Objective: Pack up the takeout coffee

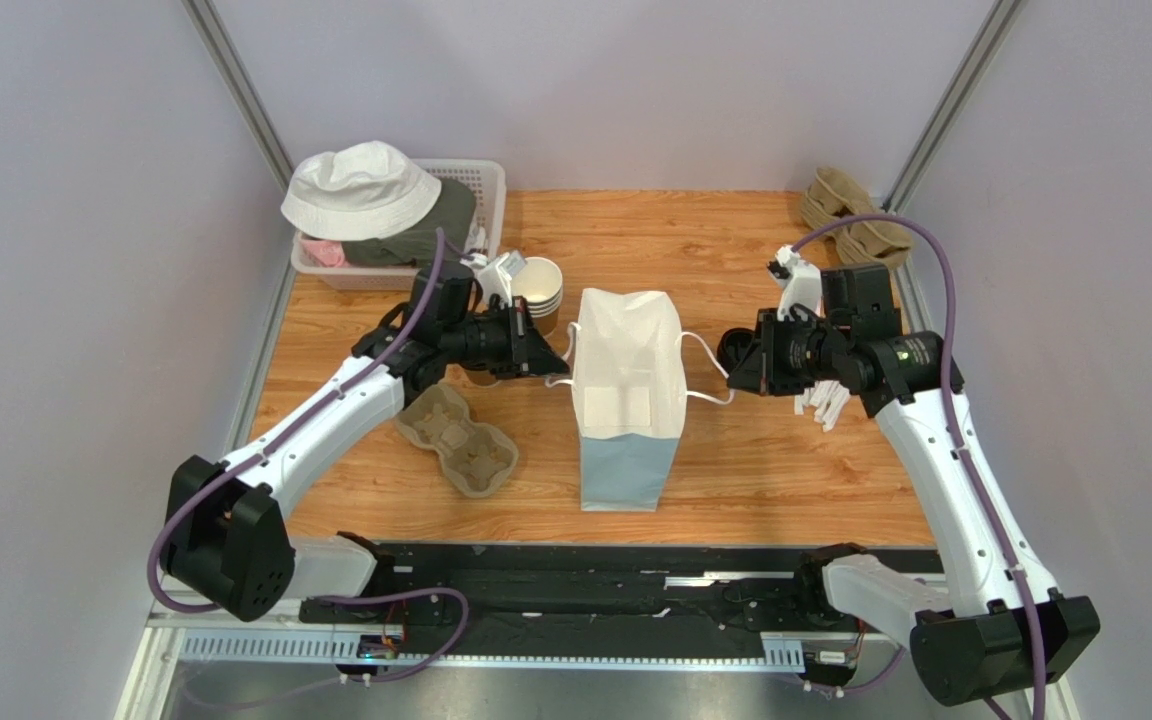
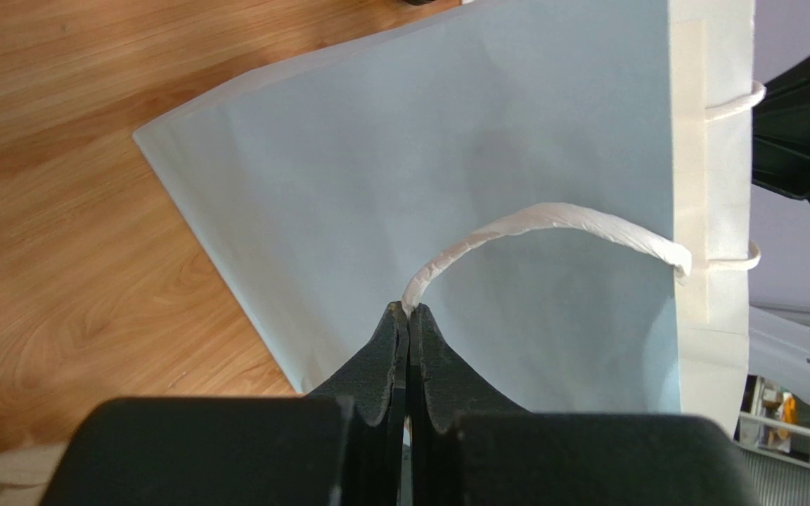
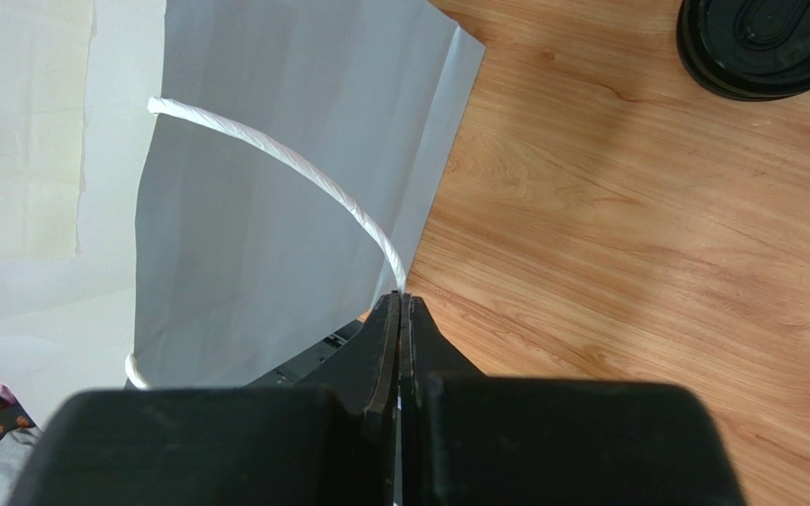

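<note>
**Bag open, coffee not in yet**

Clamped fully shut, left gripper (image 2: pixel 409 316), nipping the bag's left handle (image 2: pixel 547 221) right at the tips. Same on the other side: right gripper (image 3: pixel 400 306), jaws pressed flat together on the right handle (image 3: pixel 293 158). Seemingly drawing the two cords apart, spreading the mouth of the bag (image 1: pixel 627 398), standing mid-table between the arms. From the top view, a pale interior with just the folded bottom on show. Nothing packed.

Moving outward: a stack of lidless cups (image 1: pixel 542 285) just beyond the left gripper, toward the far edge. A cardboard tray (image 1: pixel 456 438) left of the bag, toward the near edge. A basket (image 1: pixel 492 173) with a white hat (image 1: pixel 361 188) on it at the far left corner. More trays (image 1: pixel 853 218) at the far right corner.

And the coffee? Not to be picked out for certain in any view. A black lid (image 3: pixel 763 42) on bare wood at the top right of the right wrist view, apart from the bag. No telling from here whether loose or capping a cup.

Early going, by this reckoning. Done: bag up and opened. Left to do: freeing a gripper, finding and gripping the coffee, lowering it upright into the bag. Both grippers tied up on the handles, so nothing spare for the cup just now.
</note>
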`<state>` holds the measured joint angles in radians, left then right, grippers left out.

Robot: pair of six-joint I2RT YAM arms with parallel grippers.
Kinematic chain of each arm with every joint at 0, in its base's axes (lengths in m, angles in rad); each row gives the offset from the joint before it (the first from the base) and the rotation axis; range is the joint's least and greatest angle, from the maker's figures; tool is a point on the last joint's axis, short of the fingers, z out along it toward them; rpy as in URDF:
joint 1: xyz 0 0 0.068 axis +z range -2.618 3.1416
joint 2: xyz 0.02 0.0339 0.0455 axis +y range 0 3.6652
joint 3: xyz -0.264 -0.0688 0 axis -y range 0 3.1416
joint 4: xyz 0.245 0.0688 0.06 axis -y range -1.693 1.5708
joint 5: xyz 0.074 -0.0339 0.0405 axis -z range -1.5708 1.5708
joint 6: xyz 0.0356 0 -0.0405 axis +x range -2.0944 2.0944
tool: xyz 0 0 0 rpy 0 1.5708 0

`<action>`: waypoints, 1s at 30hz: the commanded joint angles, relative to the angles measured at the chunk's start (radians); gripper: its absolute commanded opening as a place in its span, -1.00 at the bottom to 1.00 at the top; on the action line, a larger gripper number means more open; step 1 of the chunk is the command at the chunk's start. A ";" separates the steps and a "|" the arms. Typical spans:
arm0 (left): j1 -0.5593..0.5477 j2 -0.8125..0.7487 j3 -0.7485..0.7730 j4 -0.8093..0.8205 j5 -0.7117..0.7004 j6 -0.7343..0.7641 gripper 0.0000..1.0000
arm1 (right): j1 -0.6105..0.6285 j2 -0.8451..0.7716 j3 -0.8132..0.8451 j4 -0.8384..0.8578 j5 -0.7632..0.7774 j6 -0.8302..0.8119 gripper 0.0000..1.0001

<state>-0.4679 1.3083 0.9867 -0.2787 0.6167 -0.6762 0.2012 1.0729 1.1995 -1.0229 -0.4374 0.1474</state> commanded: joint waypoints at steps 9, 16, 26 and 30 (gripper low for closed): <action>-0.049 0.055 0.001 0.131 -0.006 -0.014 -1.00 | -0.005 -0.001 -0.123 0.165 -0.064 0.075 -1.00; -0.060 0.071 0.000 0.147 -0.008 -0.014 -1.00 | 0.006 0.007 -0.166 0.231 -0.096 0.110 -1.00; -0.080 0.078 0.009 0.151 -0.021 -0.013 -1.00 | 0.043 0.027 -0.187 0.330 -0.139 0.162 -1.00; -0.084 0.080 0.015 0.150 -0.021 0.001 -1.00 | 0.043 0.039 -0.169 0.351 -0.162 0.169 -1.00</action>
<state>-0.5423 1.3766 0.9863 -0.1589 0.6014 -0.6914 0.2390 1.1011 1.0153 -0.7383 -0.5663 0.2974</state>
